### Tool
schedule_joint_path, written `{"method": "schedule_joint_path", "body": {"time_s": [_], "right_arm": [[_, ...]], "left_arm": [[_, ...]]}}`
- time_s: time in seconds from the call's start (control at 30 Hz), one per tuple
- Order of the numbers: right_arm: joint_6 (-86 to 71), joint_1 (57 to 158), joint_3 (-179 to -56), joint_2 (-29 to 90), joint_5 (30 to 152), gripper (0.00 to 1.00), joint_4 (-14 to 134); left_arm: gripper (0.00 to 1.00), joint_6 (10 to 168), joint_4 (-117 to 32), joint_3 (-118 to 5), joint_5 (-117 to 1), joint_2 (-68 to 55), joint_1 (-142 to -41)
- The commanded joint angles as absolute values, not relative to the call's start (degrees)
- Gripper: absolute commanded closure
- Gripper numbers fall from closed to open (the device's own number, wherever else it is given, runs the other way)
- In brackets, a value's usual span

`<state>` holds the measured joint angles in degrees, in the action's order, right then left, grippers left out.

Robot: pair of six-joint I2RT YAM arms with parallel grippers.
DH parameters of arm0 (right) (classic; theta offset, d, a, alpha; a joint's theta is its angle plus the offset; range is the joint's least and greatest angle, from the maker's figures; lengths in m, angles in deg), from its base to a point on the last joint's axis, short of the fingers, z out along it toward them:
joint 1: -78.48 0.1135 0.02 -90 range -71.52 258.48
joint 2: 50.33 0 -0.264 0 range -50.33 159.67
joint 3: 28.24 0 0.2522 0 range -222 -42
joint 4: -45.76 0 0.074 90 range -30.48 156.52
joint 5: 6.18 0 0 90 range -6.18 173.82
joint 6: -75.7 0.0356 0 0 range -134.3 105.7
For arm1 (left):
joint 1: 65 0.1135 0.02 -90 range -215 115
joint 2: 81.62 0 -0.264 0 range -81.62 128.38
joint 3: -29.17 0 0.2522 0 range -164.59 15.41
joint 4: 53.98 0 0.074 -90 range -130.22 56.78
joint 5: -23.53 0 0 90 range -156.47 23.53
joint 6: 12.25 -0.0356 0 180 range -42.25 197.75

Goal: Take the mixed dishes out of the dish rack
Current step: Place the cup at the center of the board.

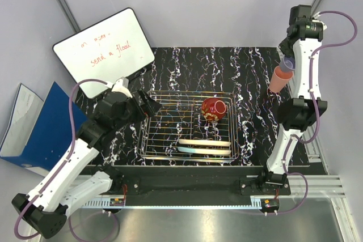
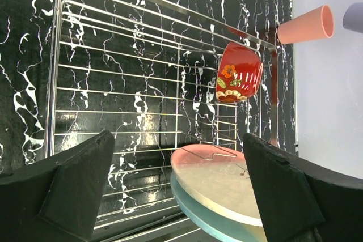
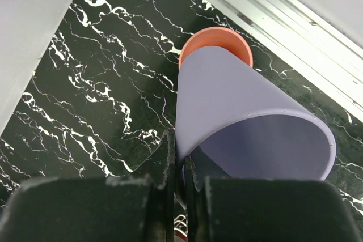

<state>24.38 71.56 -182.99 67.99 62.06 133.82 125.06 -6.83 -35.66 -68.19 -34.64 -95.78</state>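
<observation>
Right claw point(image 3: 180, 160) pinches the lavender cup point(image 3: 244, 111) by its rim, just above the salmon-pink cup point(image 3: 215, 38) on the table point(image 3: 85, 83), likely for nesting. Left claw point(image 1: 148, 106) is spread at the dish rack point(image 1: 170, 140), facing the plates point(image 2: 218, 177) and red bowl point(image 1: 214, 109) inside.

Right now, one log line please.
left gripper open by rack | right gripper shut on lavender cup over pink cup | rack holds red bowl, two plates

Right gripper point(image 3: 179, 143) pinches lavender cup point(image 3: 244, 111) above salmon-pink cup point(image 3: 212, 38)
</observation>
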Motion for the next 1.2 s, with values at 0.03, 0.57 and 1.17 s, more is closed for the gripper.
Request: {"method": "schedule_joint_path", "body": {"time_s": [0.03, 0.57, 1.17], "right_arm": [[24.5, 71.7, -186.1, 70.5, 63.3, 1.00, 131.5], [24.6, 71.3, -187.3, 75.1, 61.8, 1.00, 131.4], [23.9, 69.0, -184.3, 73.1, 63.2, 0.39, 129.0]], "left_arm": [[0.01, 123.5, -8.8, -36.0, -67.7, -34.0, -95.7], [0.01, 123.0, -9.0, -36.7, -68.1, -30.3, -95.7], [0.01, 122.2, -9.8, -36.8, -65.4, -27.2, -95.7]]}}
